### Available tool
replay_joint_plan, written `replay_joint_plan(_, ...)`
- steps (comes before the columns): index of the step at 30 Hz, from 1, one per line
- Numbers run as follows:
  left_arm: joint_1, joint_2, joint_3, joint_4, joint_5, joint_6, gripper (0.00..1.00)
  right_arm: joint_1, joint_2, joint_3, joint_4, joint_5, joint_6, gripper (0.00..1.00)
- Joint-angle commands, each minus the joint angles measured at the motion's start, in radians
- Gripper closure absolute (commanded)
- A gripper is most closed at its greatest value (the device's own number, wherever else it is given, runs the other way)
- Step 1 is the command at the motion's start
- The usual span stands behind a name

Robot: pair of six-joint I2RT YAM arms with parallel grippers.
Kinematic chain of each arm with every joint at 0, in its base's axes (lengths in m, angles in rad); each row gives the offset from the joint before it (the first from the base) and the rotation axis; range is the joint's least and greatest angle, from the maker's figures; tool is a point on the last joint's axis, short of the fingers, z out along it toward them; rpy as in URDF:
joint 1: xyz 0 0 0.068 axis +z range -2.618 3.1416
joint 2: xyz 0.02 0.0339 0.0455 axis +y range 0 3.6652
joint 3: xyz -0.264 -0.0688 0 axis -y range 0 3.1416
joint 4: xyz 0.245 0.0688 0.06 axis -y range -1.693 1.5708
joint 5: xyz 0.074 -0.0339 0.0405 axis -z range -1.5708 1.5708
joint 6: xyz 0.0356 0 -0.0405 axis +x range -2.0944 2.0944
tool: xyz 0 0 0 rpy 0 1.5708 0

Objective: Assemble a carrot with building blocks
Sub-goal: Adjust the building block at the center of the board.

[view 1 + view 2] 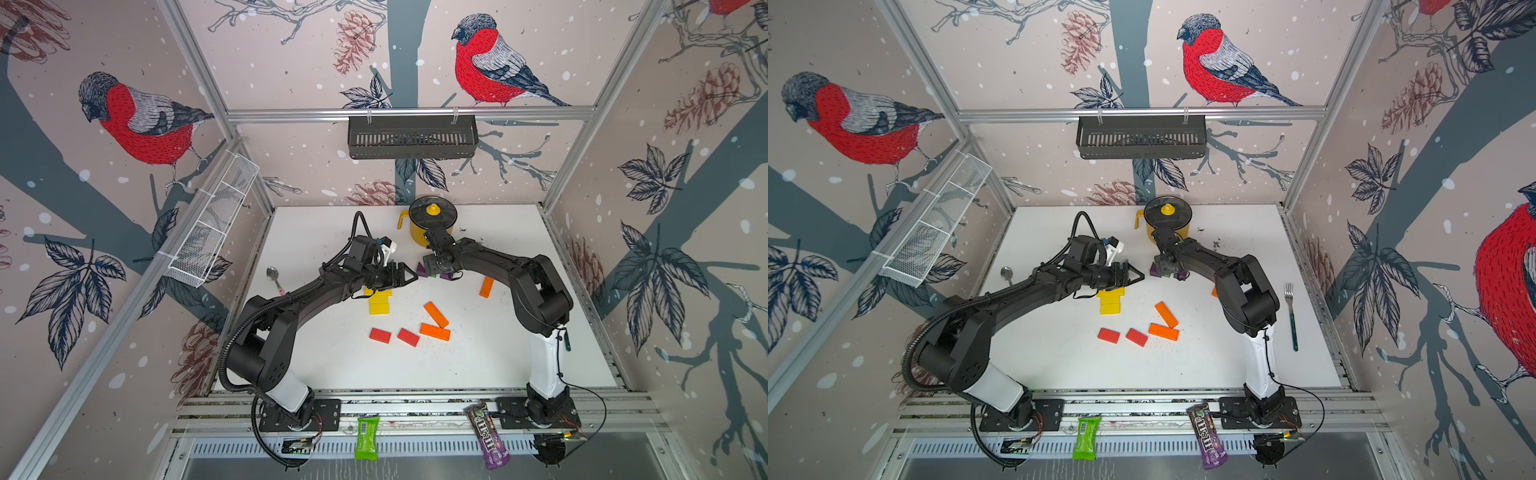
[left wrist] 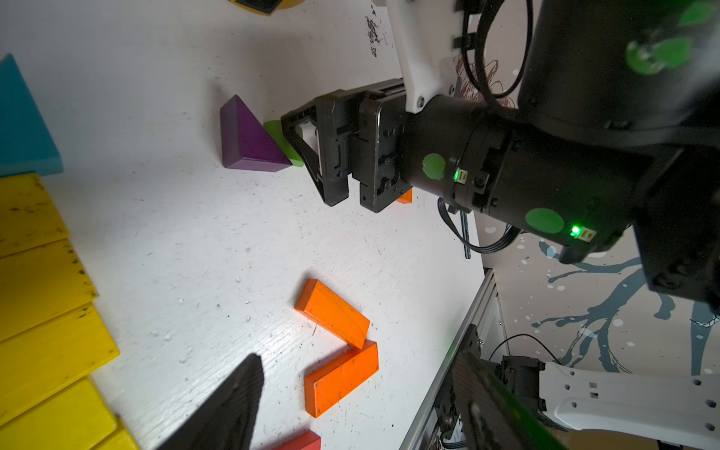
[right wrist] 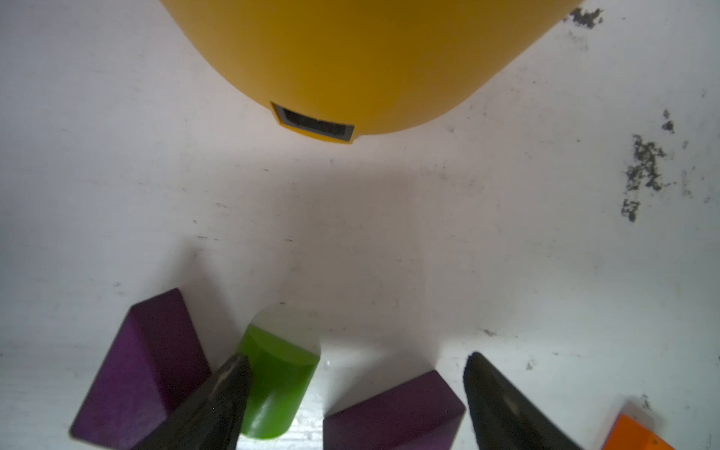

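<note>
The right hand point(image 3: 356, 358) is low over the far middle of the bench point(image 1: 332, 365), just in front of the yellow pot point(image 1: 419, 235). Its two fingers point(image 3: 222, 397) are spread wide and pinch nothing. In the right wrist view a small rounded green piece point(image 3: 276, 385) lies on the bench between them, close against the inner side of one finger. Whether it touches the finger cannot be told. One purple triangle point(image 3: 144, 370) lies just outside that same finger. A second purple triangle point(image 3: 393, 413) lies between the fingers, nearer to the other one.

The left hand point(image 1: 405, 276) points toward the right hand, near it but apart from it. In the left wrist view its fingers point(image 2: 233, 401) stand apart with nothing between them. Partly under this hand the yellow blocks point(image 1: 379, 306) lie side by side in a row, and a teal triangle point(image 2: 19, 124) lies against the end of the row.

Nearer the front of the bench, two orange blocks point(image 1: 435, 314) meet at a corner like a V, and two red blocks point(image 1: 380, 335) lie just beside them. A third orange block point(image 1: 486, 286) lies alone beside the right arm. A spoon point(image 1: 274, 276) lies on the left arm's side and a fork point(image 1: 1292, 316) on the right arm's side.
</note>
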Motion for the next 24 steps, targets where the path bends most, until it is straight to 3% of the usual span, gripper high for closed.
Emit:
replay_joint_plan(1,0.002,-0.005,0.007,0.024,0.023,0.001,0.22,0.001,0.004,0.002,-0.019,0.017,-0.002,0.13)
replay_joint_plan(18,0.002,0.002,0.006,0.028,0.026,-0.002,0.22,0.004,-0.027,0.007,-0.033,-0.003,-0.023,0.14)
replay_joint_plan(24,0.001,0.000,0.006,0.027,0.025,0.000,0.22,-0.041,-0.151,-0.075,0.013,-0.036,0.031,0.26)
